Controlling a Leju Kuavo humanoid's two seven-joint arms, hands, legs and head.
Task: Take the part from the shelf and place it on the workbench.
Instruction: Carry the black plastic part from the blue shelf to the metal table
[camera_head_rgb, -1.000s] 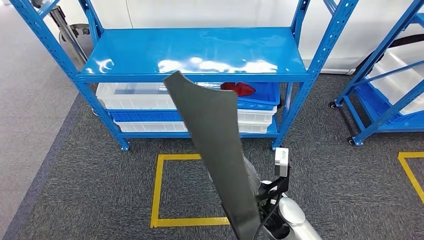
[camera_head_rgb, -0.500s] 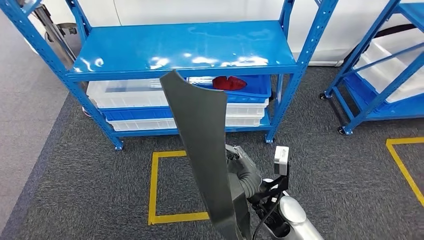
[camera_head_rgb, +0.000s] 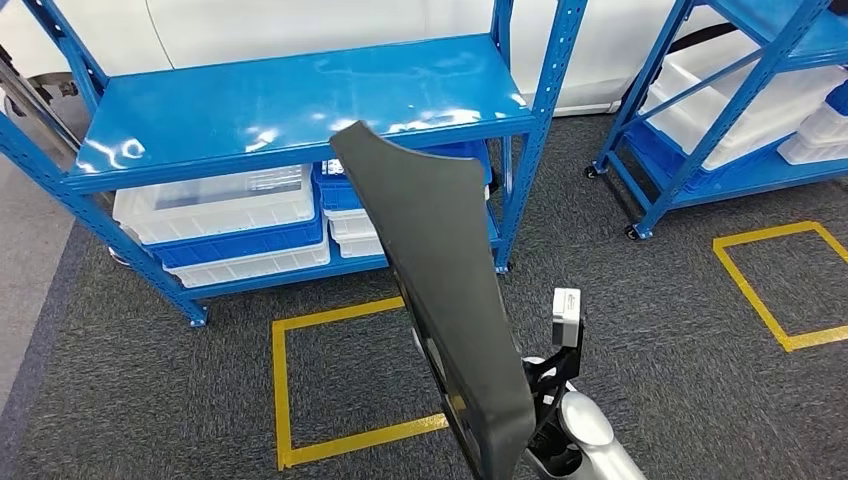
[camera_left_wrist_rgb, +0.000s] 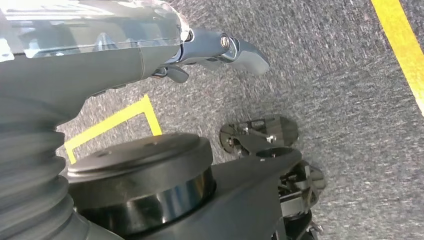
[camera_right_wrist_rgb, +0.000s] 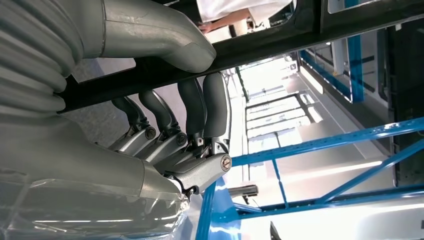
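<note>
A long, flat, dark grey part (camera_head_rgb: 440, 290) is seen in the middle of the head view. It is smooth and dull, with no marks on it. Its top end is wide and is cut into a curve with a sharp tip on one side. Its lower end is rounded and narrower.

The part is held almost upright. Its long line runs up and down, tilted a little, so the top end leans toward the robot's left and the lower end sits nearer the right arm (camera_head_rgb: 585, 430). The top end points up and away, toward the blue shelf (camera_head_rgb: 290, 95). The part is up in the air in front of the shelf, above the grey carpet (camera_head_rgb: 150, 400) and the yellow square (camera_head_rgb: 285, 390) taped on it.

In the right wrist view, the right hand (camera_right_wrist_rgb: 165, 100) is clamped on the part (camera_right_wrist_rgb: 300, 30). The thumb (camera_right_wrist_rgb: 150, 35) is pressed on one side and the dark fingers (camera_right_wrist_rgb: 205, 107) are curled round the other side.

In the left wrist view, the left hand (camera_left_wrist_rgb: 200, 50) is seen over the carpet with nothing in it. It cannot be told if its fingers are apart or together.

White and blue trays (camera_head_rgb: 215, 215) are stacked on the lower shelf. A second blue shelf (camera_head_rgb: 740, 110) is seen on the right.
</note>
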